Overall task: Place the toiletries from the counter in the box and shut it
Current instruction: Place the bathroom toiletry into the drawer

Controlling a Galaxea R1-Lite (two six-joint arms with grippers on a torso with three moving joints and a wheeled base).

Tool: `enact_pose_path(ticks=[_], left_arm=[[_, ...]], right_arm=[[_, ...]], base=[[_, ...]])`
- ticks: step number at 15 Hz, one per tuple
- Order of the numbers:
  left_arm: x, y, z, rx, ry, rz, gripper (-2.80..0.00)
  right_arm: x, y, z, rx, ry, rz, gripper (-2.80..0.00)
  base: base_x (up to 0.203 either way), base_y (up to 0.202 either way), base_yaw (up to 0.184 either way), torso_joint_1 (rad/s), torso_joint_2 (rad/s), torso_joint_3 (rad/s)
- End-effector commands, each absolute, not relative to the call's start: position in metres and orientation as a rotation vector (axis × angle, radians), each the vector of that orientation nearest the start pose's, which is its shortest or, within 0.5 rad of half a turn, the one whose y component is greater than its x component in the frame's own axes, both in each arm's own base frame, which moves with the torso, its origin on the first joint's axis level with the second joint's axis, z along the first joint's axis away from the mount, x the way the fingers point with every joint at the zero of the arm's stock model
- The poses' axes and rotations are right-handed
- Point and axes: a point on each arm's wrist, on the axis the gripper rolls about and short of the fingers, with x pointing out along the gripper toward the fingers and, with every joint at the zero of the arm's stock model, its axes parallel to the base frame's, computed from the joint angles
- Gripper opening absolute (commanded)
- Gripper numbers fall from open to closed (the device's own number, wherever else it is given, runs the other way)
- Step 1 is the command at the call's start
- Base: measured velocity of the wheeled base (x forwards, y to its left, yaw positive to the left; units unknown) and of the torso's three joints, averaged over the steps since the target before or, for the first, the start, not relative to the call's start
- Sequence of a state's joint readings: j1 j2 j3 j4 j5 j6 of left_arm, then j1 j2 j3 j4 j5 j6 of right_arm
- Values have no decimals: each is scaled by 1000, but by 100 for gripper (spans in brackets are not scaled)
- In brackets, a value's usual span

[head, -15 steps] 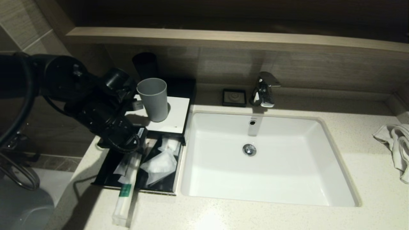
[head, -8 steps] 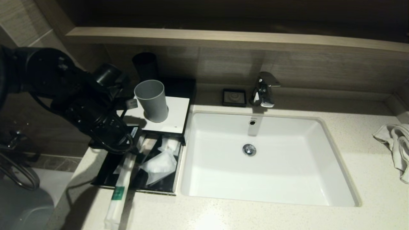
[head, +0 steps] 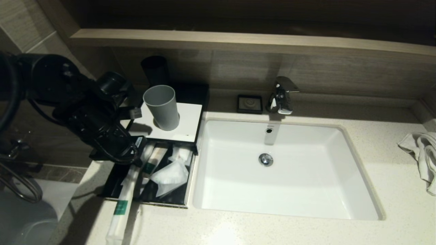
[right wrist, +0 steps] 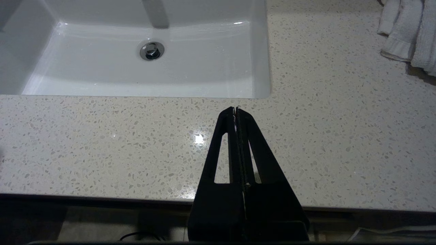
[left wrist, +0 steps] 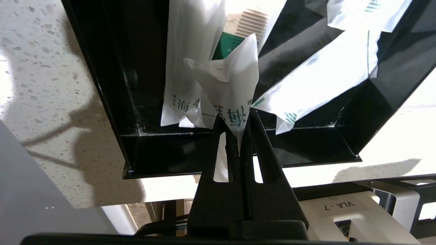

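Note:
My left gripper [head: 135, 162] is over the back left part of the open black box [head: 160, 203], shut on the end of a long white packet with a green band [head: 124, 197]. The packet slants out over the box's front rim onto the counter. In the left wrist view the gripper [left wrist: 238, 131] pinches the packet's crumpled end [left wrist: 228, 85] above the box's wall [left wrist: 153, 153]. Other white packets [head: 170, 175] and a green-and-tan comb [head: 153, 160] lie in the box. My right gripper [right wrist: 235, 109] is shut and empty over the counter in front of the sink; it is out of the head view.
A grey cup [head: 162, 107] stands on the white lid [head: 187, 126] behind the box, with a black cup [head: 155, 69] further back. The sink [head: 289, 190], the faucet [head: 281, 95], a black soap dish [head: 250, 103] and a white towel [head: 422, 156] lie to the right.
My left gripper has moved left with the long packet. The packet's free end has swung left and nearer the counter's front edge, uncovering the green-and-tan comb in the box.

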State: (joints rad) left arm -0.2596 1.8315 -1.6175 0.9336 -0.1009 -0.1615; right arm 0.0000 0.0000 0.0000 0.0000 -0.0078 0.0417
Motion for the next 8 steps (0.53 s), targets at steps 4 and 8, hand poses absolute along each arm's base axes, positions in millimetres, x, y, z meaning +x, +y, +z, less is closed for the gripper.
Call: enact_pose_path(ticks=[4,8], left_arm=[[306,-83,231,-46,1170,-223,-280],[307,-83,230,-46,1171,-223,-280]], right_arm=[[-23,0,75,43,0,-8,-280],[-23,0,75,43,0,-8,-280]], base=[[0,0,0,0,0,0],[0,0,0,0,0,0]])
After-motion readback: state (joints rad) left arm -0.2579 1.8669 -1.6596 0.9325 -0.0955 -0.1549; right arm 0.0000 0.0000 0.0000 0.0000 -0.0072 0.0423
